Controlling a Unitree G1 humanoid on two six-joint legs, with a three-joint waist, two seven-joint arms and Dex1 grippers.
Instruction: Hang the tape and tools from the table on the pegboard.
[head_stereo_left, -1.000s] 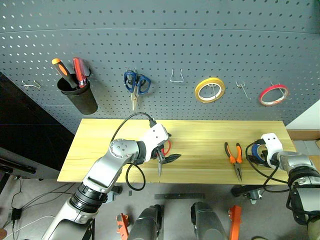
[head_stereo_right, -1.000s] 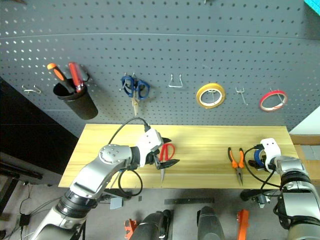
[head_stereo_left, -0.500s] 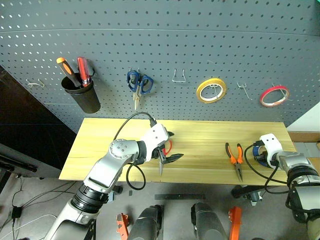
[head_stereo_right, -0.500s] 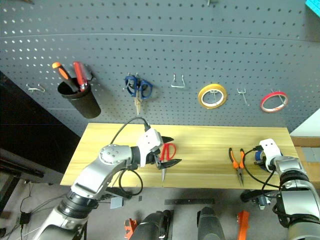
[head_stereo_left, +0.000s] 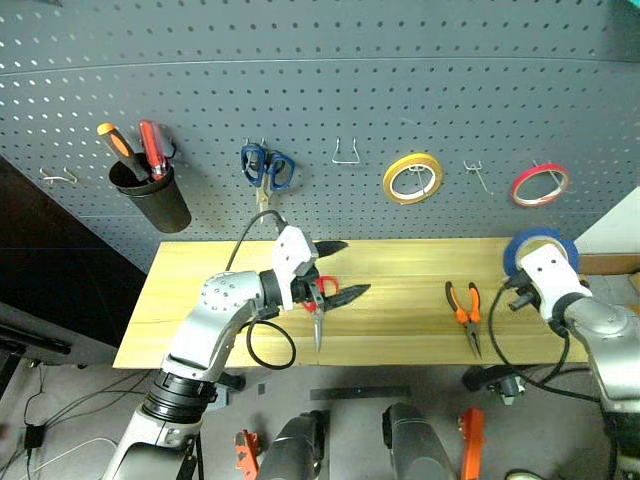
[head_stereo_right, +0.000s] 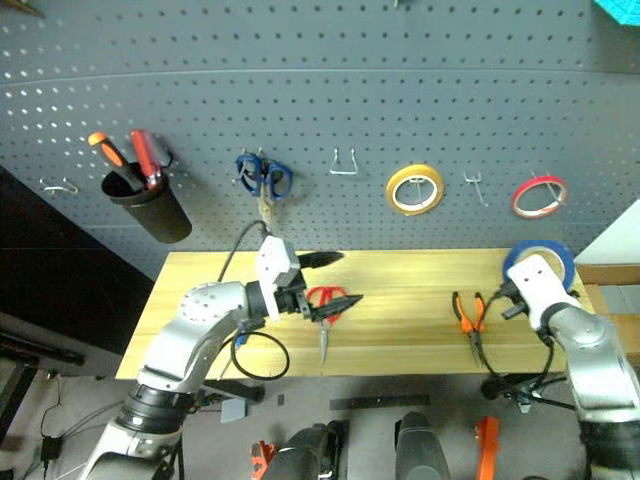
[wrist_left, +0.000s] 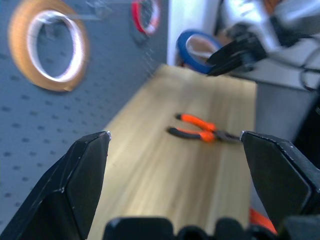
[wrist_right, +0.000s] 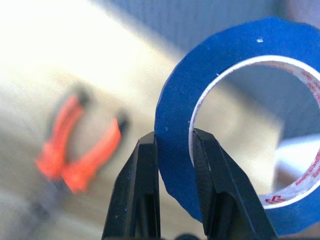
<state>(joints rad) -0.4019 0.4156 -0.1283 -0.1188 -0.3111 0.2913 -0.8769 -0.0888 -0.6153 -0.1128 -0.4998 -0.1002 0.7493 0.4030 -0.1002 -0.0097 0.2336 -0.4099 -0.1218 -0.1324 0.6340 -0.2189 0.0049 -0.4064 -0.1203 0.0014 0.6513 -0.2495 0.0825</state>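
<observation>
My right gripper (wrist_right: 173, 134) is shut on the rim of the blue tape (wrist_right: 225, 85) and holds the ring upright above the right end of the table (head_stereo_left: 400, 262), in front of the pegboard (head_stereo_left: 320, 90). The orange-and-black pliers (head_stereo_left: 466, 312) lie flat on the table just left of it. My left gripper (head_stereo_left: 346, 268) stands open with nothing between its fingers and hovers just over the red-handled scissors (head_stereo_left: 320, 300). These lie on the table with their blades toward the front edge. The left wrist view looks along the table at the pliers (wrist_left: 200, 131) and the held tape (wrist_left: 192, 47).
On the pegboard hang a black cup (head_stereo_left: 152, 195) with orange and red screwdrivers, blue-handled scissors (head_stereo_left: 266, 168), a yellow tape roll (head_stereo_left: 412, 178) and a red roll (head_stereo_left: 540, 184). Bare hooks sit at the far left (head_stereo_left: 58, 177), the middle (head_stereo_left: 347, 152) and between the rolls (head_stereo_left: 478, 176).
My right gripper closed on the blue tape and lifted it off the table, up and slightly right. My left gripper rose a little above the scissors and turned, still open.
</observation>
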